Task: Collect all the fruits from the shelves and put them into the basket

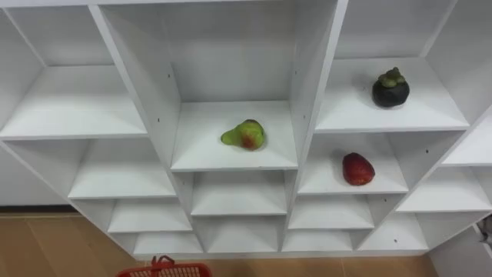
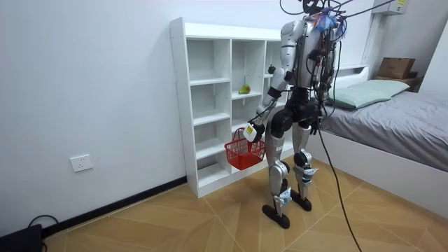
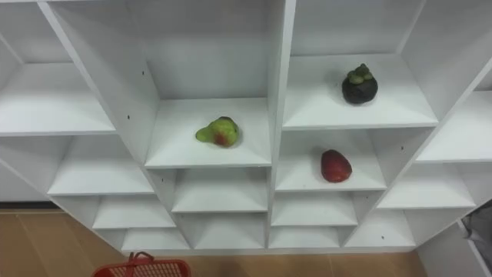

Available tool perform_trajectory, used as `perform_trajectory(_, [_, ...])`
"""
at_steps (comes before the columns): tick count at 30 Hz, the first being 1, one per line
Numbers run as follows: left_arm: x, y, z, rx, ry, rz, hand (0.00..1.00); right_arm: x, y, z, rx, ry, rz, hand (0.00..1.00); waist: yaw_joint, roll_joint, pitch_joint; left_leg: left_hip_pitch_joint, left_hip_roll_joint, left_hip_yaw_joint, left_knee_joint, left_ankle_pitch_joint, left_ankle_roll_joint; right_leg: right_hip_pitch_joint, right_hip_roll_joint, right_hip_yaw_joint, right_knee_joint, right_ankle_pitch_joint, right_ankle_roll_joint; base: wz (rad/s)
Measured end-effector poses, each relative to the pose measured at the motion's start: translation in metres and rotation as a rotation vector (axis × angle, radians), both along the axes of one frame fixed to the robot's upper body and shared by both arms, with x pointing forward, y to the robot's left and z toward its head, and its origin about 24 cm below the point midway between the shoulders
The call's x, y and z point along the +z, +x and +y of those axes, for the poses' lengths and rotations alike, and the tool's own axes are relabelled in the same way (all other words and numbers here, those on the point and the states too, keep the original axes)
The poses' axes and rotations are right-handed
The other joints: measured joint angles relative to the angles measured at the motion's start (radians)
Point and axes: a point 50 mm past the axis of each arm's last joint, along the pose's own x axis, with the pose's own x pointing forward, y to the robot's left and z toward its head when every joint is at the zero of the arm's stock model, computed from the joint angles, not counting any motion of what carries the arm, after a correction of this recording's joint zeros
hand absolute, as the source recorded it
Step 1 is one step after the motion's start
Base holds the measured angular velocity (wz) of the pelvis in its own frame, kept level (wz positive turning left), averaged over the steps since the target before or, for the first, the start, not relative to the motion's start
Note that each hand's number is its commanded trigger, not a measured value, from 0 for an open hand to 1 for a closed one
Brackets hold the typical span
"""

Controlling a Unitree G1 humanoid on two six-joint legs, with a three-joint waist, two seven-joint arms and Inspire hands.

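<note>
Three fruits lie in the white closet in front of me. A green pear with a red blush rests in the middle compartment. A dark mangosteen with a green cap sits on the upper right shelf. Below it lies a red fruit. The rim and handle of a red basket show at the bottom edge of the eye views. In the room view I stand facing the closet, and my left hand is shut on the handle of the red basket, which hangs at thigh height.
The closet stands against a white wall on a wooden floor. Its other compartments hold nothing. A bed with a grey blanket stands on the room view's right, behind me.
</note>
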Motion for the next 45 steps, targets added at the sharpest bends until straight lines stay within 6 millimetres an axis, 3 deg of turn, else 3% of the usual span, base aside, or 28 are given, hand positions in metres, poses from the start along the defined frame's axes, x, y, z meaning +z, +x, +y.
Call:
perform_trajectory(23, [-0.001, -0.002, 0.0, 0.016, 0.026, 0.005, 1.0, -0.003, -0.019, 0.003, -0.063, -0.018, 0.095, 0.0, 0.001, -0.016, -0.0002, 0.004, 0.001, 0.01, -0.003, 0.0, 0.0, -0.001, 0.001, 0.007, -0.001, 0.0, 0.0, 0.0])
perform_trajectory(45, [-0.001, -0.001, -0.001, 0.018, 0.029, 0.004, 1.0, -0.003, -0.006, 0.005, -0.026, -0.005, 0.063, 0.0, 0.005, -0.011, -0.0014, 0.002, 0.001, 0.017, -0.004, 0.0, 0.0, -0.004, 0.002, 0.012, -0.002, 0.001, 0.001, 0.0])
